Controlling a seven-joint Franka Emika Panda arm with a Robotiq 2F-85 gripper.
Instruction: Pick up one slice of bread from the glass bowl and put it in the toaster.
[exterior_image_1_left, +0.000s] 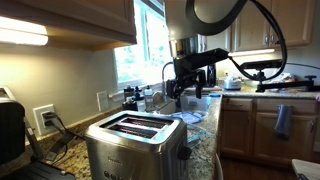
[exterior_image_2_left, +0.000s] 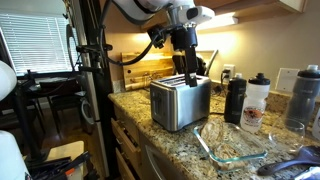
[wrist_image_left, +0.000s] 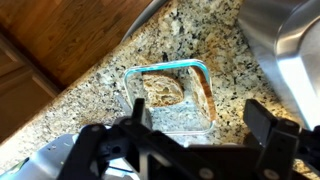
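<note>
Gripper (wrist_image_left: 200, 116) poised with jaws spread wide, holding nothing.
In the wrist view two slices of bread (wrist_image_left: 163, 90) lie in the glass dish (wrist_image_left: 208, 90) at frame centre, on the granite counter (wrist_image_left: 90, 110). In both exterior views the toaster (exterior_image_2_left: 180, 102) stands mid-frame below the gripper.

This is a home kitchen. A speckled granite counter (exterior_image_2_left: 165, 142) runs over wooden base cabinets (exterior_image_1_left: 250, 128), with wall cabinets (exterior_image_1_left: 60, 20) hung at twelve o'clock above it. A steel toaster (exterior_image_1_left: 135, 140) stands on the stone. In an exterior view, drink bottles (exterior_image_2_left: 236, 100) sit at its three o'clock. Wall sockets (exterior_image_1_left: 45, 118) and a daylit window (exterior_image_1_left: 150, 40) line the wall behind.
</note>
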